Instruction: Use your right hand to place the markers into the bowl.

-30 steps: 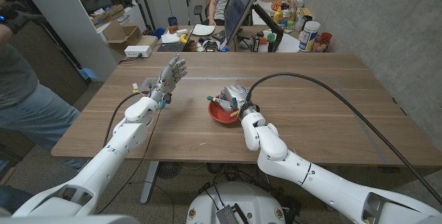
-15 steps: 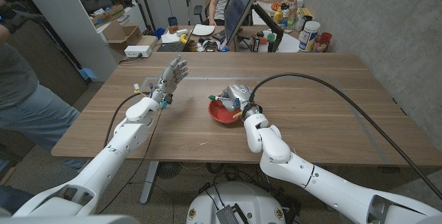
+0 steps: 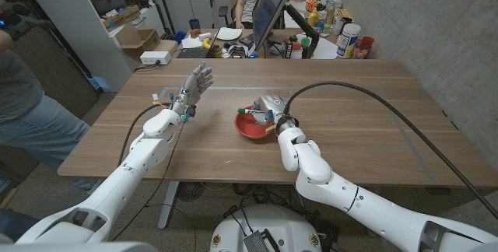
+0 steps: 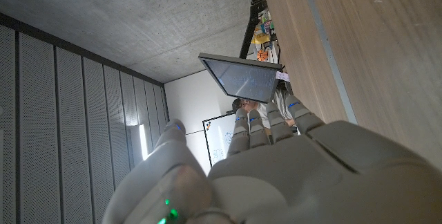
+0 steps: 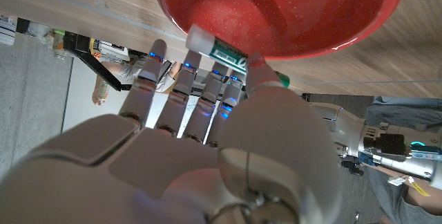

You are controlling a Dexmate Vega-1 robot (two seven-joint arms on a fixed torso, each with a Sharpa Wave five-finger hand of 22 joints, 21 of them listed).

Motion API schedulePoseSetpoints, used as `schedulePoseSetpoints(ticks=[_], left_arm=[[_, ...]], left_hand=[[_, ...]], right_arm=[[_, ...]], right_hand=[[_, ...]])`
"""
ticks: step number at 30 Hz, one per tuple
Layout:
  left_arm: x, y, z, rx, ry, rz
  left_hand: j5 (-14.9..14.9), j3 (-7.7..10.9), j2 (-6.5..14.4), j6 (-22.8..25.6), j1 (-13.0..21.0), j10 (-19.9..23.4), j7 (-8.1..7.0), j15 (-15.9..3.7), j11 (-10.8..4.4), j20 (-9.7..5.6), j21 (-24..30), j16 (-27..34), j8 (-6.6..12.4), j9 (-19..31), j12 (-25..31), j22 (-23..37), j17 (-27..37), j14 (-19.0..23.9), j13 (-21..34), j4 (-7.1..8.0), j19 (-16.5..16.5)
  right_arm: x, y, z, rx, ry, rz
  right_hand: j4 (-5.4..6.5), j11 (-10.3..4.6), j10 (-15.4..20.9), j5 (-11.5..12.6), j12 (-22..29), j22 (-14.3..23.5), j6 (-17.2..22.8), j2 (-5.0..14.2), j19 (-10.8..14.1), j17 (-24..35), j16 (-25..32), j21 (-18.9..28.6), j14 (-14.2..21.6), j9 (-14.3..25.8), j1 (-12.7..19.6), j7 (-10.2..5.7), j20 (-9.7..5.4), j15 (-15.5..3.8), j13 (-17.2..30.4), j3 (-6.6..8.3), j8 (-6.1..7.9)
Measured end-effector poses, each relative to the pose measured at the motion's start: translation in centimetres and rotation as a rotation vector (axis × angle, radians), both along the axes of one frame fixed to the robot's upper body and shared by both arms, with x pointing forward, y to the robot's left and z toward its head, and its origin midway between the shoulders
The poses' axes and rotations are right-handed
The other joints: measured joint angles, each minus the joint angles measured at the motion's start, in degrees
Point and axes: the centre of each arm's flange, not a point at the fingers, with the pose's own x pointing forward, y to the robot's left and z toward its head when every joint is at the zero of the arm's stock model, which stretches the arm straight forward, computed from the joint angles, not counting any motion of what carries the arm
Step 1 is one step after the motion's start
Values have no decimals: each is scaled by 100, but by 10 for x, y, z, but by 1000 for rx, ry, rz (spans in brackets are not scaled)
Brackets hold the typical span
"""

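Your right hand [image 3: 267,106] sits over the far right rim of the red bowl [image 3: 250,127], pinching a marker [image 5: 217,45] between thumb and a finger. The marker has a white barrel with a green printed label and a green cap end, and it lies across the fingertips, right at the bowl's rim. The bowl is glossy red inside, resting on the worktop [image 3: 366,120] just under the hand. Your left hand [image 3: 192,87] is raised above the worktop, well apart from the bowl, fingers spread and holding nothing.
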Motion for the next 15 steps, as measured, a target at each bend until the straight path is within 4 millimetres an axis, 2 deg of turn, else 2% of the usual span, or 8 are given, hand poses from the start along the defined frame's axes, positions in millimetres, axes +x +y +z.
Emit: schedulePoseSetpoints(ticks=[4, 8, 15], left_arm=[[-1, -1, 0, 1, 0, 0], [-1, -1, 0, 1, 0, 2], [-2, -1, 1, 5, -1, 3]], left_hand=[[0, 0, 0, 0, 0, 0, 0, 0, 0, 0, 0, 0, 0, 0, 0, 0, 0, 0, 0, 0, 0], [0, 3, 0, 0, 0, 0, 0, 0, 0, 0, 0, 0, 0, 0, 0, 0, 0, 0, 0, -3, 0], [0, 24, 0, 0, 0, 0, 0, 0, 0, 0, 0, 0, 0, 0, 0, 0, 0, 0, 0, -24, 0]], right_arm=[[1, -1, -2, -2, 9, -5], [2, -2, -3, -2, 20, -9], [3, -4, -6, -5, 38, -17]], right_hand=[[0, 22, -191, 0, -76, 0, -47, 0, -49, 27, -44, 23, -79, 31, 0, -50, -5, 79, 4, 0, -39], [0, 83, -436, 1, -196, 0, -141, -30, -148, 27, -114, 24, -261, 51, -30, -194, 5, 175, 30, 0, -124], [1, 185, -779, 28, -323, 0, -517, 0, -277, 30, -216, 23, -512, 79, -119, -158, 12, 245, 57, 0, -266]])
